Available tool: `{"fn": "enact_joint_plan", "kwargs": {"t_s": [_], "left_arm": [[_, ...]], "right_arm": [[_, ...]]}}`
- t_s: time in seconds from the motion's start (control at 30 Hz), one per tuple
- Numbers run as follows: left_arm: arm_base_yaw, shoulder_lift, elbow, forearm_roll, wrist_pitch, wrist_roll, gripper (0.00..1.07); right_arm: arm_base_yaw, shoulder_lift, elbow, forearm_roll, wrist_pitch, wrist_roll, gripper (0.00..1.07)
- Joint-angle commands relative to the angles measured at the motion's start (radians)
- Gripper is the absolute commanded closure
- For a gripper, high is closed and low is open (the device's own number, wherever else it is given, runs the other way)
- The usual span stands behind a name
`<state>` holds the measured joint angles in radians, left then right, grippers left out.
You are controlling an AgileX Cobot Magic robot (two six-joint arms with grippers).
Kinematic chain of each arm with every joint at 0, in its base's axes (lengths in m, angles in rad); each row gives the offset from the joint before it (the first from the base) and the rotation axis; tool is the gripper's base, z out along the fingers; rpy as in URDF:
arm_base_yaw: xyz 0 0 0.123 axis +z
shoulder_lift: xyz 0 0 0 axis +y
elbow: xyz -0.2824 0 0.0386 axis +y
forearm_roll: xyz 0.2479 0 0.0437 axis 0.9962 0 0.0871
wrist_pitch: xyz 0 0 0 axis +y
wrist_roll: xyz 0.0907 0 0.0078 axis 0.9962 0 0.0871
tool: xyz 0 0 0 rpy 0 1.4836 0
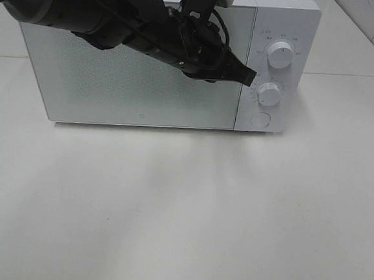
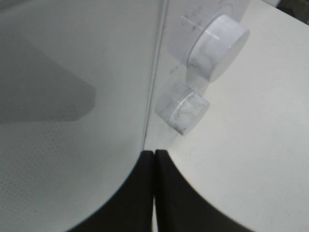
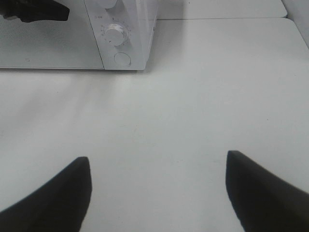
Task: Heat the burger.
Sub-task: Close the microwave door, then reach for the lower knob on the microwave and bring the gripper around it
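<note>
The burger is out of view. A white microwave (image 1: 146, 78) stands at the back of the table with its frosted door closed. My left gripper (image 1: 247, 75) is shut with nothing between its fingers. Its tip hovers at the door's right edge, just left of the lower knob (image 1: 269, 93) and below the upper knob (image 1: 281, 56). The left wrist view shows the closed fingertips (image 2: 147, 159) by the door seam, with the lower knob (image 2: 186, 111) close ahead. My right gripper (image 3: 158, 157) is open over bare table, well away from the microwave (image 3: 130, 29).
A round button (image 1: 260, 119) sits under the two knobs on the microwave's control panel. The white tabletop (image 1: 181, 211) stretches in front of the microwave. A seam between table panels runs across the back.
</note>
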<state>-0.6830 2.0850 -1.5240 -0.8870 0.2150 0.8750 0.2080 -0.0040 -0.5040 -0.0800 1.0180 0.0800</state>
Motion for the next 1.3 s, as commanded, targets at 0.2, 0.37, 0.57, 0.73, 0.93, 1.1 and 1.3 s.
{"fn": "enact_joint_plan", "kwargs": {"t_s": [0.2,0.37,0.57,0.73,0.93,1.1,1.3], "left_arm": [[0.039,-0.012,-0.029,0.136,0.09,0.046,1.06],[0.039,-0.094,-0.027,0.286,0.231,-0.136,1.06],[0.039,-0.189,-0.027,0.494,0.406,-0.391,1.06],[0.039,-0.268,-0.027,0.677,0.59,-0.588,1.06],[0.046,-0.335,-0.027,0.815,0.783,-0.794,1.06],[0.048,-0.364,-0.025,0.919,0.908,-0.899,1.06],[0.06,-0.382,-0.025,0.985,0.978,-0.934,1.06]], "right_arm": [[-0.006,-0.022,-0.001,-0.003,-0.013,-0.003,0.34],[-0.006,-0.022,-0.001,-0.003,-0.013,-0.003,0.34],[-0.006,-0.022,-0.001,-0.003,-0.013,-0.003,0.34],[-0.006,-0.022,-0.001,-0.003,-0.013,-0.003,0.34],[-0.006,-0.022,-0.001,-0.002,-0.012,-0.002,0.34],[-0.006,-0.022,-0.001,-0.002,-0.011,0.0,0.34],[-0.006,-0.022,-0.001,-0.002,-0.01,0.0,0.34]]}}
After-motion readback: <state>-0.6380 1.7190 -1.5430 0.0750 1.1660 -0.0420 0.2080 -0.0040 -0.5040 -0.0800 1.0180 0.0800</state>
